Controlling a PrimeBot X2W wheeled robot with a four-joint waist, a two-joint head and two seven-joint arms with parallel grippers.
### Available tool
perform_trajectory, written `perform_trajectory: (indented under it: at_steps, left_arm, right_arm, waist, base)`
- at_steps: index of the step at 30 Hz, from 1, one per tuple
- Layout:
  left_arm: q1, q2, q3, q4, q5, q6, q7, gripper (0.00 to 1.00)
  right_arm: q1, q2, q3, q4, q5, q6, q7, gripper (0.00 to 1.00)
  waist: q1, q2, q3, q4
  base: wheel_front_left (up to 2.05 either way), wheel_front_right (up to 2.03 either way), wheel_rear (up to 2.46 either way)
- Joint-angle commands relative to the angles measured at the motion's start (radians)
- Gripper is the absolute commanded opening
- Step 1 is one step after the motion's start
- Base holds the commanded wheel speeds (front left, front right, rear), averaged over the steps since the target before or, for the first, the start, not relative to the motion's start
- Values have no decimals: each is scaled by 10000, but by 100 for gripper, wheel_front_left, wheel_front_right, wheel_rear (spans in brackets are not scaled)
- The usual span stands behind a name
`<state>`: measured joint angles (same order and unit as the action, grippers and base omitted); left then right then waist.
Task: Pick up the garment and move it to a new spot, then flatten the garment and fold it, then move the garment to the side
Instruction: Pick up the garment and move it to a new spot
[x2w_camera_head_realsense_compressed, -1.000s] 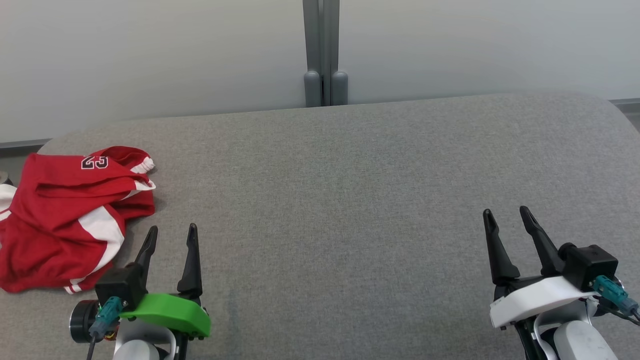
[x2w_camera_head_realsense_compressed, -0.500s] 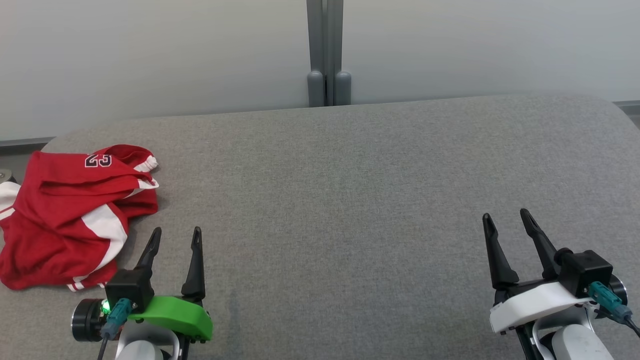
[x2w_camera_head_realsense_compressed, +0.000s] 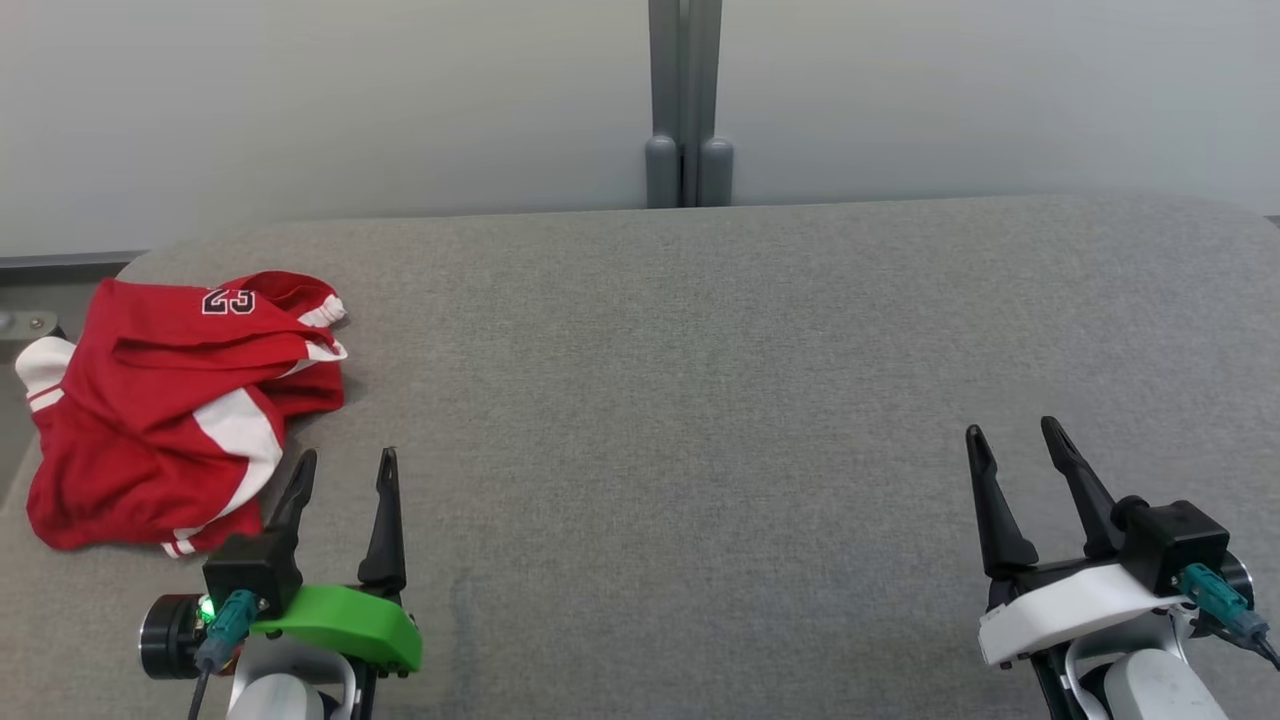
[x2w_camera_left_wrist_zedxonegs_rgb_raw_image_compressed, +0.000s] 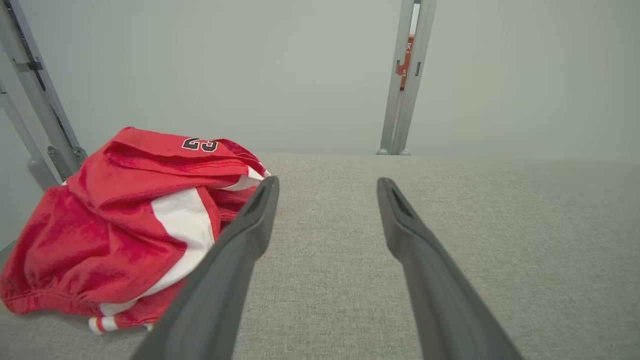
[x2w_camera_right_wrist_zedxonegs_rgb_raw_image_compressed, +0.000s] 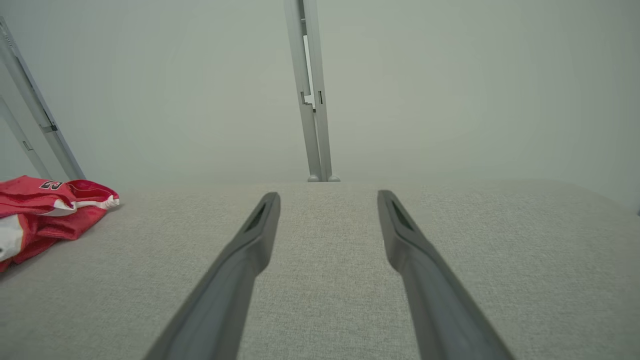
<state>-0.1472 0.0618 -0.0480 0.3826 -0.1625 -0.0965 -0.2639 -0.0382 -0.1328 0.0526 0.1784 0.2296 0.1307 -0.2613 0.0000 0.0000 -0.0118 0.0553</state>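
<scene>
**A:** Where is the thing you have to move?

**B:** Your crumpled red and white cloth garment, the one with a 23 on it, lies in a heap at the far left corner of the big grey cloth-covered bench. A white bit seems to reach past the left edge.

**A:** How will it feel when you lift it?

**B:** Light, soft and floppy, I think. It will not keep its shape. It will sag and fall open as it comes up, so you should lift it high. It cannot break. The cloth may be a little slippery, so pinch it well.

**A:** Where should you grab it?

**B:** Go for a thick part, not one thin layer. The striped hem on the near side of the heap looks good, and so does the fat fold on top.

**A:** How are your arms set?

**B:** Your left end effector sits near the bench's near left corner, just beside the near side of the heap. Its fingers point to the far edge and stand wide apart, with nothing between them. The left finger is very close to the cloth. You cannot tell if it touches.

**A:** And the other one?

**B:** Your right end effector is by the near right corner, well apart from the garment. It is wide too, and empty, and its fingers lean a little to the left.
</scene>
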Motion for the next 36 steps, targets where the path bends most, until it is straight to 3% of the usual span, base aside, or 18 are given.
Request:
perform_trajectory:
  at_steps: [1,20,28,36]
  left_arm:
    - [-185,15,59,-15,-35,51,-13,100]
    - [-12,-2,725,-329,-278,221,-11,100]
    - [-42,-55,861,-507,-320,257,-13,100]
    - [-1093,-93,636,-347,-450,175,-13,100]
  right_arm:
    - [73,-23,74,-84,39,2,38,100]
    - [-282,-156,682,-916,74,2,454,100]
    - [-340,-253,706,-1103,84,2,574,100]
    - [-810,-552,761,-1613,59,2,891,100]
  waist:
    - [0,0,38,284]
    - [0,0,529,2785]
    - [0,0,803,3057]
    - [0,0,1852,2736]
  base:
    - [0,0,0]
    - [0,0,0]
    - [0,0,0]
    - [0,0,0]
